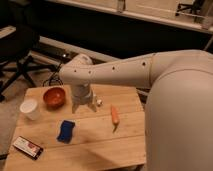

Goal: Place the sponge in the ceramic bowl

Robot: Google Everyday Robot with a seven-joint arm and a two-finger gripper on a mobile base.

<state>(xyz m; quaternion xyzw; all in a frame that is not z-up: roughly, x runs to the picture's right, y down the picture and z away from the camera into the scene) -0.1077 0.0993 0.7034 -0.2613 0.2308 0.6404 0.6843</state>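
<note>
The sponge (65, 130) is a small bright blue block with a soft, slightly rounded outline. It lies flat on the wooden table (100, 145), toward the front left part of the top, with its long side running roughly away from the camera. Nothing touches it; bare wood surrounds it on all sides.

Behind it, near the table's far left edge, stands the ceramic bowl (54, 97), round and orange-red with a darker inside, upright and holding nothing that can be seen. The sponge and the bowl are apart, with a strip of table between them. Just left of the bowl and a little nearer the camera stands a white cup (29, 108). At the front left corner lies a flat dark box (27, 147) with a white label. To the right of the sponge, well apart from it, lies a carrot (115, 115), its green stem end toward the front.

The white arm (120, 72) reaches in from the right, its thick body filling that side of the view, and runs leftward above the table. Its wrist turns down just right of the bowl. The gripper (84, 108) points straight down at the tabletop there, beyond the sponge and not touching it. Its two fingers stand apart, with nothing between them.
</note>
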